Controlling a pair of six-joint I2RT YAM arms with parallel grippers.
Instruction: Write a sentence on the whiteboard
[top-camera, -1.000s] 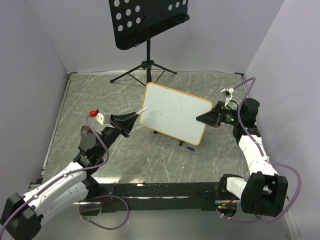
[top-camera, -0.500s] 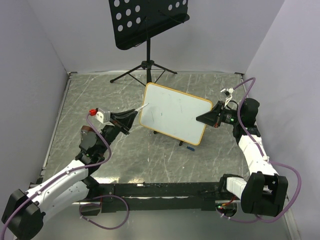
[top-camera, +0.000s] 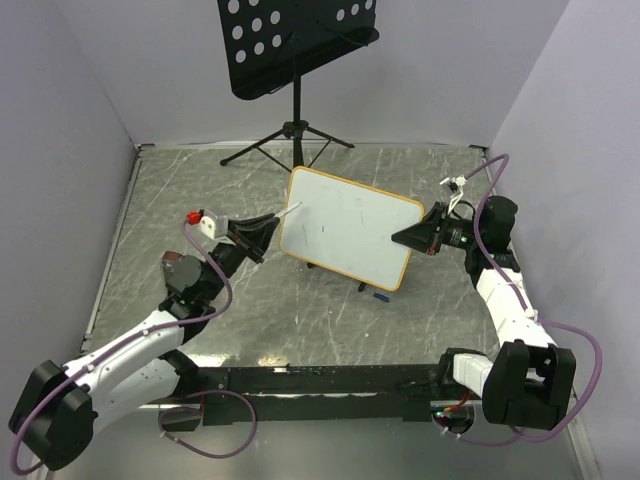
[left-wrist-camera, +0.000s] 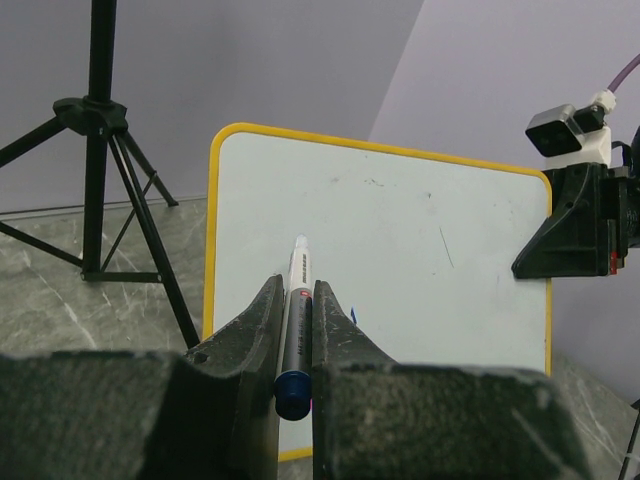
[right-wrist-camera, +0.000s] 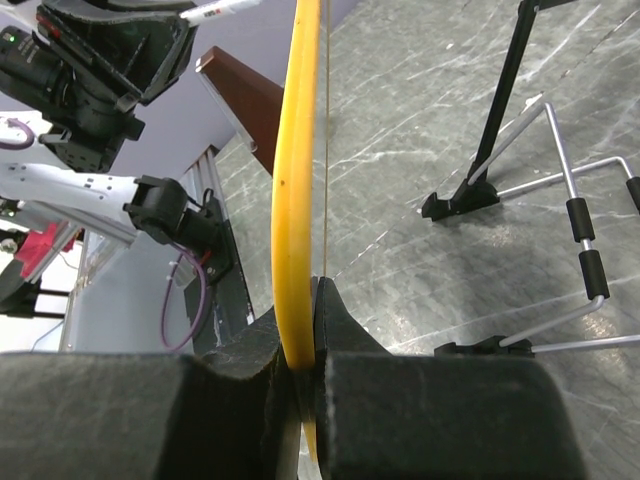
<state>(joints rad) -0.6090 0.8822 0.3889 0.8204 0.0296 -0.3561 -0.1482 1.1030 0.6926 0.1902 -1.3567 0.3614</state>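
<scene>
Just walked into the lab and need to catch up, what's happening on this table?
The right gripper clamps the whiteboard by its right edge, steadying it. The left gripper pinches a marker with its tip at the board's upper left; contact is unclear. The board shows only a few faint marks, no sentence yet.

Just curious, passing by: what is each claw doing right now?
Left gripper: shut on a slim white, blue-ended marker.
Right gripper: shut on the edge of the yellow-framed rectangular whiteboard.

Smooth glossy whiteboard (top-camera: 350, 228), marble-patterned table (top-camera: 180, 190)
</scene>
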